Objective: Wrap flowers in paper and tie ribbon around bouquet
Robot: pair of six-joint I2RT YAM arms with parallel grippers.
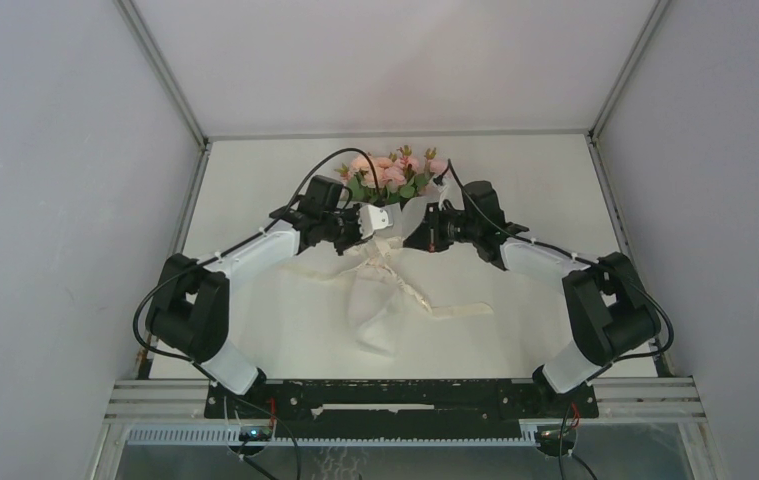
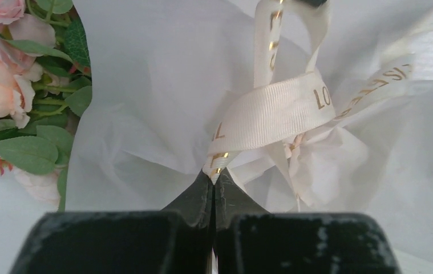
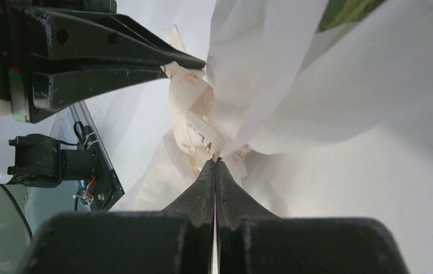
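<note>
Flowers point(image 1: 395, 172) wrapped in paper point(image 2: 145, 85); bouquet point(image 1: 385, 212) at far middle of table point(image 1: 555, 220). Ribbon point(image 2: 271, 111) looped round waist, knot loose. Left gripper point(image 2: 214, 174), right gripper point(image 3: 215, 162) each pinch 1 ribbon strand, fingers pressed together. Remaining, likely: tighten, bow.

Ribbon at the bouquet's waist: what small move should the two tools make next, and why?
Probably pull the two tools gently apart. The left tool and right tool each look shut on a strand of the ribbon, which loops loosely over the pinched paper, so tension should cinch it.
</note>
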